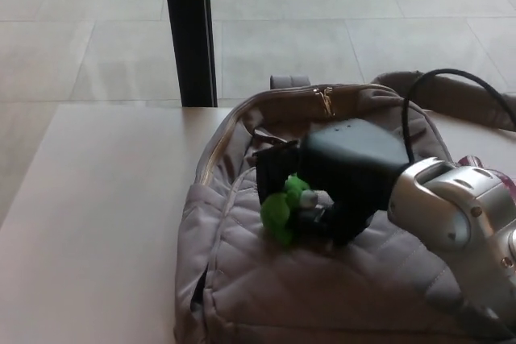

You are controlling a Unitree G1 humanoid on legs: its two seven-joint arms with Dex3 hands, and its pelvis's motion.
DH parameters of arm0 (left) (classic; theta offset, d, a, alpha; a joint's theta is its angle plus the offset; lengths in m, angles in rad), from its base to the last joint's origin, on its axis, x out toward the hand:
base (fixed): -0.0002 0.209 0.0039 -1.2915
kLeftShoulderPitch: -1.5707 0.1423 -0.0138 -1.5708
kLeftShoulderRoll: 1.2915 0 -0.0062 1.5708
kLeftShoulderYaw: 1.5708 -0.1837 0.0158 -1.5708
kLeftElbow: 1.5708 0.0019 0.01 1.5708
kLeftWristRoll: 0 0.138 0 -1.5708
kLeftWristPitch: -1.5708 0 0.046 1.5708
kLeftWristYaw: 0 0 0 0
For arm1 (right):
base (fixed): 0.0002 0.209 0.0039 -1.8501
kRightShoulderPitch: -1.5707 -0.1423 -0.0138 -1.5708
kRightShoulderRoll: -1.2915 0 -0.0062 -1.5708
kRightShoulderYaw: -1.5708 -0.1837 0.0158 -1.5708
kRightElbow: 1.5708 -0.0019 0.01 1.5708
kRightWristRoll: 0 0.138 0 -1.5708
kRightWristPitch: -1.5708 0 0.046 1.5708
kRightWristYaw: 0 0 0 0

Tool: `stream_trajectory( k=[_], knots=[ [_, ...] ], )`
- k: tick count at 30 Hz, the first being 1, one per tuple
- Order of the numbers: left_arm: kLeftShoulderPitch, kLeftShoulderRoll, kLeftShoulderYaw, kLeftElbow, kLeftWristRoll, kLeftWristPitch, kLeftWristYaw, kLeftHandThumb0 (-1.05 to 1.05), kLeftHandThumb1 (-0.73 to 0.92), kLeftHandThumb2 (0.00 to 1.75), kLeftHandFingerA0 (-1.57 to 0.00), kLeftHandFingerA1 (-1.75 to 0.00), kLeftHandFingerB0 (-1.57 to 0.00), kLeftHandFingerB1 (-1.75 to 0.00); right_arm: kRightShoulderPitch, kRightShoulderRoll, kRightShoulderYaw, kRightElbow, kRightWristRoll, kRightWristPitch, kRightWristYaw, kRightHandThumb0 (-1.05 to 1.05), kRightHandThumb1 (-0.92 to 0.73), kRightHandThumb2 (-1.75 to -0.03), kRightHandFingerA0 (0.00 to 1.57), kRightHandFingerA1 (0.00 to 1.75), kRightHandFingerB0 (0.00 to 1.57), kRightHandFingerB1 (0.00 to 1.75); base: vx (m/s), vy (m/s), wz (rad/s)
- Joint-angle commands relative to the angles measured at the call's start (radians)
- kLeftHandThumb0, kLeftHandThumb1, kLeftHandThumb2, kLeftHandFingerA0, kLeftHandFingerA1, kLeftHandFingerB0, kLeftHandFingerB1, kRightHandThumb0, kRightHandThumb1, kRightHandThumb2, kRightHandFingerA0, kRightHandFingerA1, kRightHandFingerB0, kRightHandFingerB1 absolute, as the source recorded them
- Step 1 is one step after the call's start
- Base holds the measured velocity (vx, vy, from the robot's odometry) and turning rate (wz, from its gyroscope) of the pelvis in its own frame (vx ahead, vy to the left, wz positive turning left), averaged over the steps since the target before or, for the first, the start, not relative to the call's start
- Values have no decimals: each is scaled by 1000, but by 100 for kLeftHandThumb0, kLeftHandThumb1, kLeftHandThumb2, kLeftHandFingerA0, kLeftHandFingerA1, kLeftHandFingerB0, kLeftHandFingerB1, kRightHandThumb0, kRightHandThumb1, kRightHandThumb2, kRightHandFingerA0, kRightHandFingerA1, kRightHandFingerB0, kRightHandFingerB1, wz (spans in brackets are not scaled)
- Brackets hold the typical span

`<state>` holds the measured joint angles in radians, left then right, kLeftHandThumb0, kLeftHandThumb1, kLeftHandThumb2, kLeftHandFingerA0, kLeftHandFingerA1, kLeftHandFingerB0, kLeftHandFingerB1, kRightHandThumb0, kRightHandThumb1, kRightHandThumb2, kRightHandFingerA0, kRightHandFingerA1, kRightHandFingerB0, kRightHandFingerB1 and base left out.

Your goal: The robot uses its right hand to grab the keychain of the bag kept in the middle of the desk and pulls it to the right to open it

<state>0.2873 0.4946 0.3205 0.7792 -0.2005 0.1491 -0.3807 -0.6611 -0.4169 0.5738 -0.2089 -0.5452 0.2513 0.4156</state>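
Note:
A grey quilted bag (pixel 266 288) lies on the pale desk (pixel 97 215), its zip running along the top edge with a gold zip pull (pixel 324 101) at the far side. A green plush keychain (pixel 282 209) rests on the bag's front panel. My right hand (pixel 334 183), black, comes in from the right on a silver forearm (pixel 459 231). Its fingers are curled around the keychain's right part, shut on it. My left hand does not show.
A black post (pixel 189 30) stands behind the desk against a tiled floor. The bag's strap (pixel 451 90) curves off at the back right. A black cable (pixel 439 78) loops over my forearm. The desk's left half lies beside the bag.

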Motion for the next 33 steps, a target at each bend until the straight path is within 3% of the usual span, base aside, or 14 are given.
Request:
stream_trajectory(
  k=[1,2,3,4,5,6,8,9,10,11,15,19,31,33],
  knots=[
    [0,21,-2,10,21,-24,0,-63,55,57,-68,-77,-65,-65,4,18,-97,50,18,-129,-90,-30,-65,-101,90,175,72,152,0,0,0],
    [3,21,-2,4,20,-24,-1,-63,55,57,-68,-77,-65,-65,4,24,-112,54,23,-134,-94,-30,-65,-101,90,175,72,152,0,0,0],
    [-1,25,0,19,16,-38,-20,-66,40,84,-64,-79,-60,-70,-8,21,-130,82,28,-192,-122,-30,-66,-96,91,175,73,151,0,0,0],
    [-8,27,1,37,14,-45,-31,-65,55,57,-61,-76,-60,-63,-12,18,-142,92,27,-209,-128,-31,-70,-91,90,175,71,151,0,0,0],
    [-12,26,8,53,2,-53,-53,-65,55,58,-56,-75,-55,-63,-29,7,-172,84,19,-189,-122,-43,-67,-76,108,167,83,109,0,0,0],
    [-17,28,6,65,4,-60,-57,-66,55,57,-57,-75,-55,-62,-26,7,-188,77,25,-193,-115,-38,-76,-71,96,175,81,83,0,0,0],
    [-20,29,6,74,5,-66,-60,-66,55,57,-57,-75,-55,-62,-23,13,-197,81,20,-204,-111,-38,-76,-71,96,175,81,83,0,0,0],
    [-19,31,4,71,8,-67,-60,-63,56,57,-61,-76,-59,-63,-20,12,-208,79,21,-212,-108,-33,-66,-88,100,175,83,76,0,0,0],
    [-10,33,-2,51,17,-65,-53,-65,56,57,-63,-75,-61,-62,-18,4,-225,72,30,-220,-100,-32,-59,-98,98,175,80,104,0,0,0],
    [3,35,-12,32,31,-76,-45,-67,57,57,-64,-74,-61,-62,-19,-12,-245,71,43,-228,-79,-30,-55,-102,94,175,67,164,0,0,0],
    [1,38,-20,36,35,-76,-37,-66,58,56,-66,-74,-63,-61,-11,-30,-279,83,52,-268,-75,-29,-55,-102,92,175,68,171,0,0,0],
    [16,33,-20,-8,34,-48,-31,-64,58,58,-63,-74,-65,-64,36,-87,-327,83,73,-322,-62,-32,-59,-110,95,175,78,150,0,0,0],
    [-14,33,-1,44,35,-39,-6,-65,56,57,-67,-72,-61,-61,219,-186,-403,116,110,-470,-77,-28,-51,-107,90,175,64,169,0,0,0],
    [-21,39,-11,68,45,-64,-18,-66,57,57,-66,-72,-60,-60,252,-194,-420,130,109,-489,-88,-25,-49,-109,88,175,70,150,0,0,0]
  ],
)
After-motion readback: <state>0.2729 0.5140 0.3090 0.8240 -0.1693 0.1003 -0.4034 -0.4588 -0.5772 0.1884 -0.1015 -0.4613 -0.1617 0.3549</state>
